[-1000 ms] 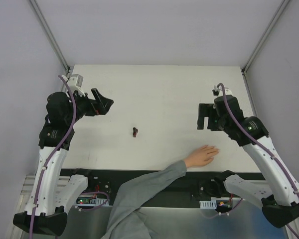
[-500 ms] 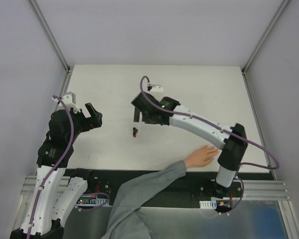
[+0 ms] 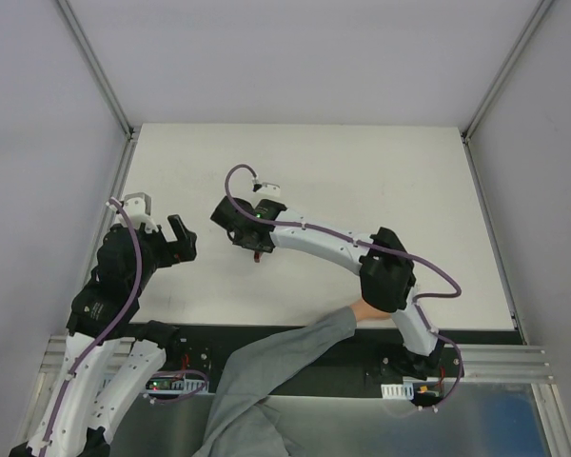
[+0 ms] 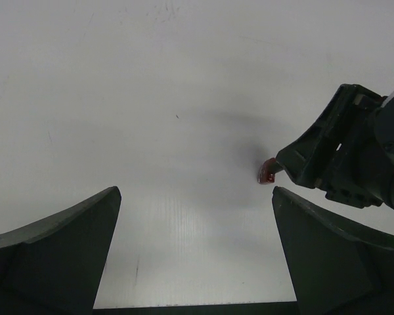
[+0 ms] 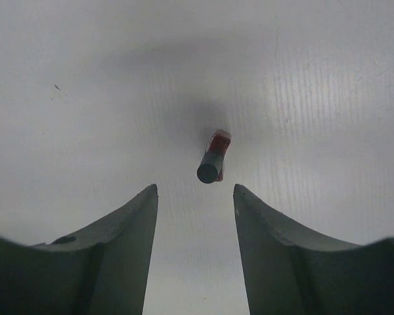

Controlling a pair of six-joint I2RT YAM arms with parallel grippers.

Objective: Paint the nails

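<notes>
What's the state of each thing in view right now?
left pincer: open, empty.
right pincer: open, empty, tips just short of the bottle.
bottle: capped, on the table, not gripped.
hand: at the table's near edge, mostly hidden under the right arm; nails not visible.

One camera hangs above and behind the arm bases, looking straight down over the whole white table (image 3: 362,171). Both wrist cameras sit lower, closer to the tabletop. All three share the small bottle (image 5: 213,159); the left wrist view also catches the right gripper (image 4: 277,165).
</notes>
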